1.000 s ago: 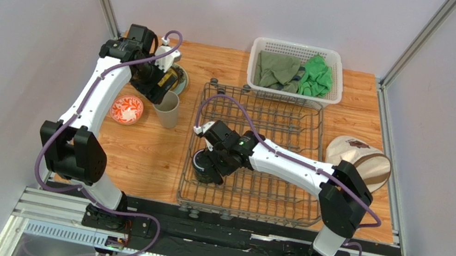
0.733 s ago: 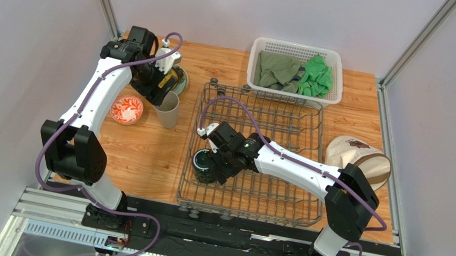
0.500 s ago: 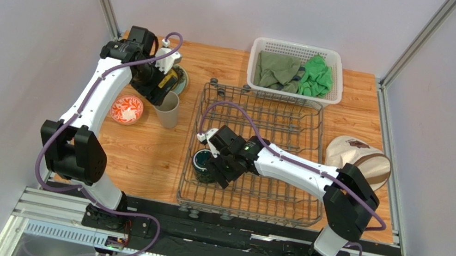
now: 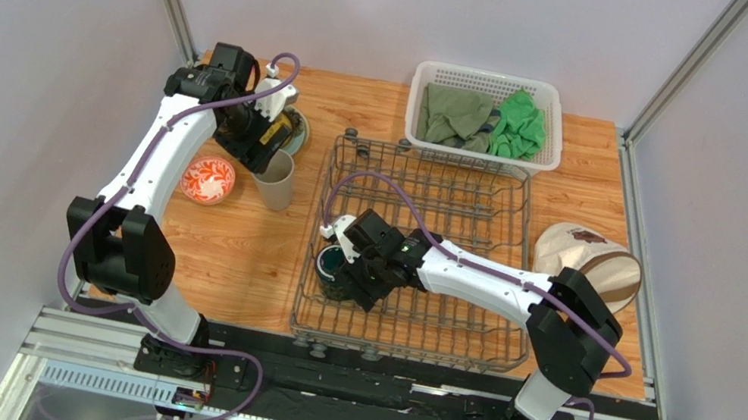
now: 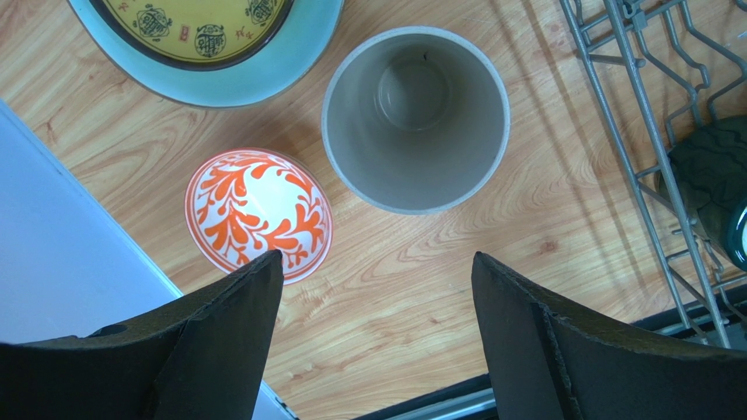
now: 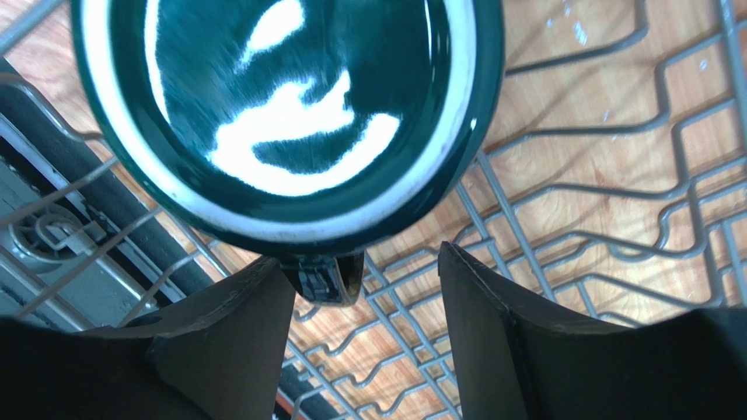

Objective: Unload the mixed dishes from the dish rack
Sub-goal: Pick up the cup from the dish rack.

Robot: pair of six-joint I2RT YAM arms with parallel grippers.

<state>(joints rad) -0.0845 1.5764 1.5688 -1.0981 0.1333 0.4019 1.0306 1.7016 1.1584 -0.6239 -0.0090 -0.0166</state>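
Seen from above, the right gripper point(image 4: 354, 272) is low inside the dish rack point(image 4: 484, 201), at its near left corner. The dark teal mug point(image 4: 331, 264) stands upside down just at the gripper's left side. From this view I cannot tell how the jaws stand. The left gripper point(image 4: 260, 150) hangs over the table to the left of the rack, near the tall beige cup point(image 4: 275, 181), the small red-and-white patterned bowl point(image 4: 208, 180) and the stacked plates point(image 4: 296, 132). Behind the rack, a white mesh basket point(image 4: 483, 76) holds green cloths point(image 4: 521, 126).

In the left wrist view, the left gripper point(image 5: 377, 324) is spread wide and holds nothing. Beyond its fingertips the cup point(image 5: 416, 114) stands upright on the wood, and inside it only its own bottom shows. The bowl point(image 5: 259, 214) sits beside the cup, not touching it. Further away, the yellow-and-green plate point(image 5: 210, 35) lies inside the pale green plate point(image 5: 263, 77). At the right edge of the picture the mug point(image 5: 714, 171) shows behind the rack's wires point(image 5: 644, 131).

In the right wrist view, the mug point(image 6: 289, 114) fills the upper part of the picture, its glossy dark underside turned to the camera, and it stands on the rack's wires point(image 6: 614, 219). Its handle point(image 6: 329, 276) points toward the right gripper point(image 6: 364, 324) and lies between the two fingers. The handle is close to the finger on the picture's left, and a clear gap is left to the other finger. The jaws are half spread and do not clamp the handle.
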